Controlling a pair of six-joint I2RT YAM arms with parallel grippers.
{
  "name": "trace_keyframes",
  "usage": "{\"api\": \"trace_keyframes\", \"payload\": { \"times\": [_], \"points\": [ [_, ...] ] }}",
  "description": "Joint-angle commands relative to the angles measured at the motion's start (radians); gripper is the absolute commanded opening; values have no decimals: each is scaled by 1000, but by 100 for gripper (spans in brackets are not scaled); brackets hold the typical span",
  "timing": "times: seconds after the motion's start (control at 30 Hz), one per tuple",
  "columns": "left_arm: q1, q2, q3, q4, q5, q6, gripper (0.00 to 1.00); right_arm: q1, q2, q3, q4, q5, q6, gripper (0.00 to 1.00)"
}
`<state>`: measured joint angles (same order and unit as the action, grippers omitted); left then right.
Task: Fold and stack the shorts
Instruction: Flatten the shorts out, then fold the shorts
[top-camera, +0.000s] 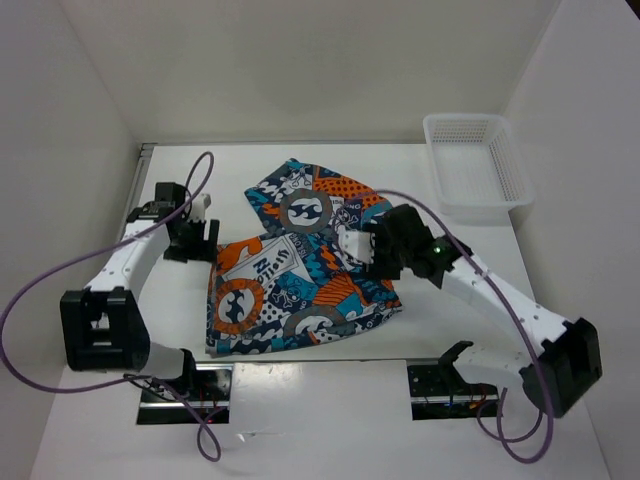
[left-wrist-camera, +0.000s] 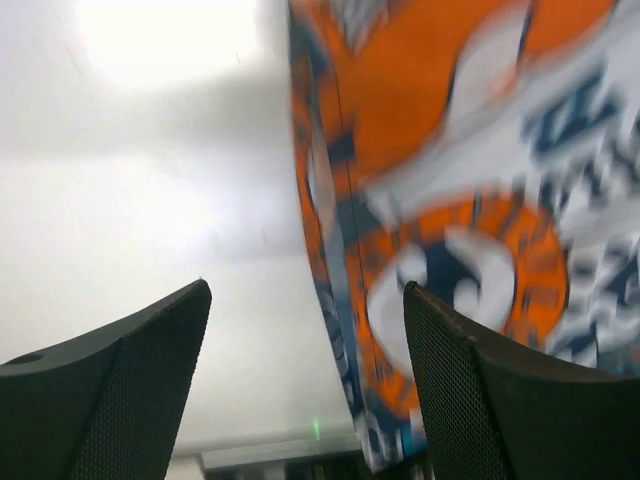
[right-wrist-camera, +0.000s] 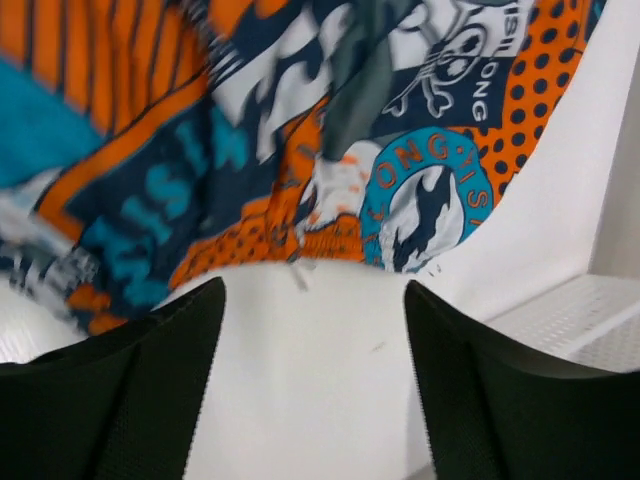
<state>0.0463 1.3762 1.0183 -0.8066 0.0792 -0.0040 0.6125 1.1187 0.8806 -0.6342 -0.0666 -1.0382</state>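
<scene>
Mid-fold: soft teal-orange-white patchwork fabric shorts (top-camera: 300, 285) lie partly folded. Left gripper (left-wrist-camera: 305, 295) and right gripper (right-wrist-camera: 315, 290) gape wide, empty. Next likely needs an edge regrasp.

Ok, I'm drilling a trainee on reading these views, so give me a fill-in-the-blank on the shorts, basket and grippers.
The left gripper and right gripper are both ___, holding nothing.
The basket stands on the ___ arm's side.
The shorts lie on the table, leaving the basket ___.
Missing: open; right; empty.
</scene>
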Motion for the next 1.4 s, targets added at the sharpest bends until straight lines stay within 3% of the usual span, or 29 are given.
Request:
{"api": "trace_keyframes", "payload": {
  "times": [0.0,0.1,0.2,0.23,0.33,0.5,0.67,0.7,0.73,0.77,0.83,0.9,0.93,1.03,1.07,1.13,1.23,1.37],
  "points": [
    [3,105,68,300,-21,4,85,-63,168,145,134,-87,265,74],
    [-25,199,89,365,-12,4,85,-149,344,224,125,-128,362,70],
    [-34,271,101,354,50,4,85,-161,377,187,183,-137,333,61],
    [-48,285,101,363,50,4,86,-161,386,176,183,-128,333,53],
    [-69,333,88,403,40,4,86,-148,409,143,206,-116,333,42],
    [-69,395,45,466,-36,4,76,-111,420,31,281,-44,297,42],
    [-69,414,25,515,-123,4,41,-111,438,-15,315,-2,303,44],
    [-59,414,25,502,-148,4,25,-111,438,-15,315,7,294,44],
    [-50,414,25,489,-157,4,17,-111,438,-26,315,16,284,44],
    [-49,414,48,472,-157,4,10,-111,438,-38,315,16,283,44],
    [-23,402,57,414,-168,4,7,-111,438,-51,315,25,262,44],
    [-23,379,45,374,-168,4,16,-111,438,-51,306,25,262,44],
    [-23,350,34,360,-133,4,31,-111,438,-51,306,25,253,44],
    [-23,292,96,320,-28,4,51,-111,438,18,297,25,263,44],
    [-23,291,136,307,2,4,71,-111,429,47,288,25,291,46],
    [-23,309,233,307,74,4,86,-111,429,150,274,2,322,50],
    [-23,412,431,319,131,4,93,-111,438,274,277,-8,411,52],
    [-55,576,597,337,119,4,94,-158,495,351,370,46,535,61]
  ]
}}
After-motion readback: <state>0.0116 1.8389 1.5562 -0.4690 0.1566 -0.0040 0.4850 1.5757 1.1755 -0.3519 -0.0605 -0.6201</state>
